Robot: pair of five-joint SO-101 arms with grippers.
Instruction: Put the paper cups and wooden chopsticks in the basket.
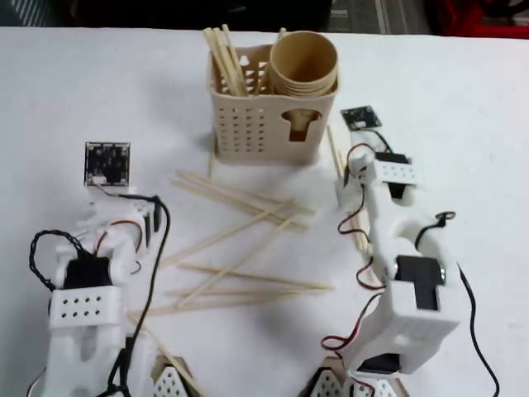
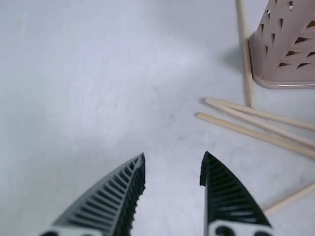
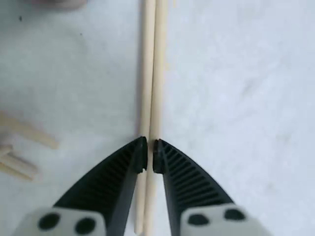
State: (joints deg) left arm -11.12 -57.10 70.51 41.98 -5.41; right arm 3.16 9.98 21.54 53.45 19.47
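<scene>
1. Right gripper (image 3: 150, 152) jaws were almost pressed together, above the chopstick pair (image 3: 152, 73); its long axis ran roughly 12-to-6, flat at the basket's (image 1: 264, 132) 4 o'clock.
2. Left gripper (image 2: 172, 162) jaws stood spread over the table (image 2: 74, 73).
3. Paper cups (image 1: 303, 62) sat upright in the basket.

A white table (image 1: 83, 83) is seen. A basket (image 1: 264, 132) is set near its far edge, around the middle. Loose chopsticks (image 1: 248, 275) are spread flat between the basket and the near edge.
</scene>
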